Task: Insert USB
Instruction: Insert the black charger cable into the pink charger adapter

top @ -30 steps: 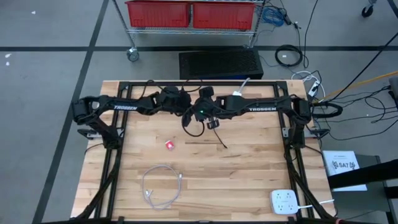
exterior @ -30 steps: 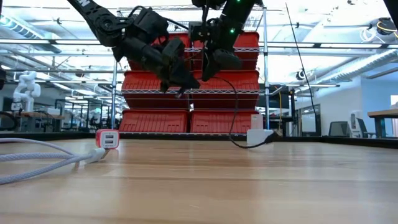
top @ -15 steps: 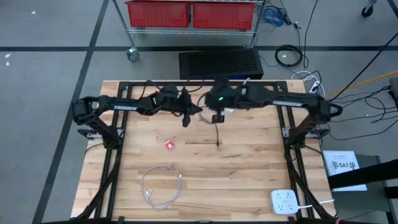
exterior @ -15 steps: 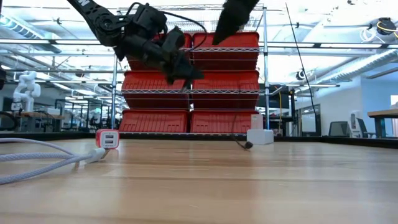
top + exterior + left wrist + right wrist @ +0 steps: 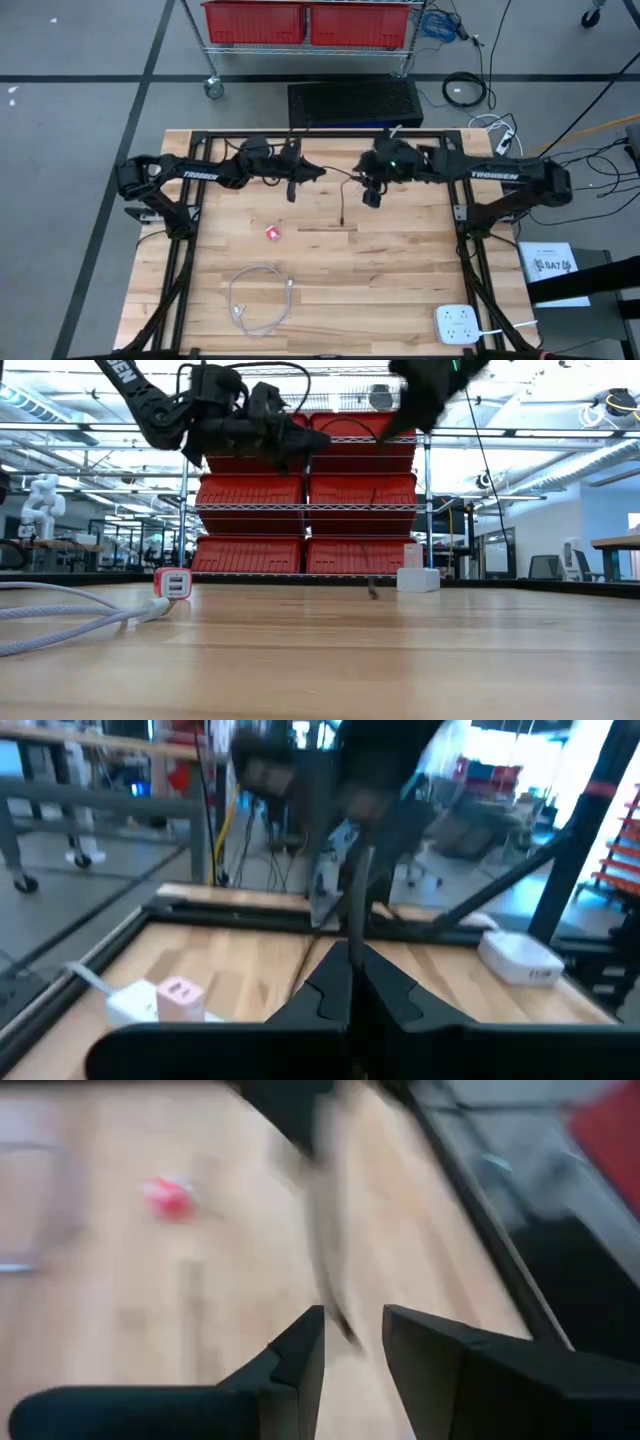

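Hanging from the left gripper (image 5: 293, 178), a thin dark cable (image 5: 343, 205) runs across toward the table's middle and then drops, its free end reaching the wooden table (image 5: 400, 290) near the centre, as the low view shows by the tip resting on the boards. The left gripper's fingers are pinched together, seemingly on the cable's upper end; the wrist view shows the cable emerging from between them. The right gripper (image 5: 372, 193) hovers at the cable's hanging stretch, fingers parted with a visible gap and the cable passing between them. The small red charger block (image 5: 273, 233) lies on the table nearer the left arm, below and apart from both grippers; whether this is the intended socket cannot be told, since a white power block (image 5: 459, 324) also sits at the near right corner. A grey cable (image 5: 258, 300) lies coiled at the near left. The cable's long axis is roughly vertical, plug end down, so the coming move probably turns on bringing that lower end sideways toward the white charger block at the back of the table.
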You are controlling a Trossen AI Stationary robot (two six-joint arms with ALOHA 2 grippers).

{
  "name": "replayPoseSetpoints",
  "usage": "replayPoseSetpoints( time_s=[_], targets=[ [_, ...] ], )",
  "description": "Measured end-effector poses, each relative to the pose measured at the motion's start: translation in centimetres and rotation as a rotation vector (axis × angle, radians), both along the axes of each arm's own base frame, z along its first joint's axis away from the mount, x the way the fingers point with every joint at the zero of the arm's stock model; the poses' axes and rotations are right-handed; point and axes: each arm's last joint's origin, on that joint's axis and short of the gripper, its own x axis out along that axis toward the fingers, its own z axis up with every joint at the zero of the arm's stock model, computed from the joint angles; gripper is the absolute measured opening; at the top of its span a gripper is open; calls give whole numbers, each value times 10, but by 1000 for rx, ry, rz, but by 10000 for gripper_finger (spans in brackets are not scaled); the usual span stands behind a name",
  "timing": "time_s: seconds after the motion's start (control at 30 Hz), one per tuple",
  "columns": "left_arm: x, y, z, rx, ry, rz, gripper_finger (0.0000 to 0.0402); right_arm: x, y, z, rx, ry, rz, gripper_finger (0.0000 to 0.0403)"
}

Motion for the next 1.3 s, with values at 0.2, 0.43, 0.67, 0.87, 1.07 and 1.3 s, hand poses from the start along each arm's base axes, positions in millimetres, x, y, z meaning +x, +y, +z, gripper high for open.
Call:
replayPoseSetpoints(
  time_s=[0.2,0.43,0.67,0.87,1.07,1.3],
  targets=[
    [-9,6,0,-22,-70,25,6,-33,-35,-72,-90,0,-436,50],
    [-10,5,3,-22,-116,23,6,-63,-86,-112,-23,-51,-701,5],
    [-28,39,7,-102,-136,141,6,-60,-108,-142,98,-54,-705,1],
    [-35,52,-2,-188,-80,177,6,-51,-107,-160,220,-63,-684,0],
    [-20,26,1,-163,-107,61,6,-35,-94,-162,340,-118,-507,0],
    [-9,-5,12,-159,-204,-51,6,-21,-75,-167,440,-117,-371,0]
  ],
)
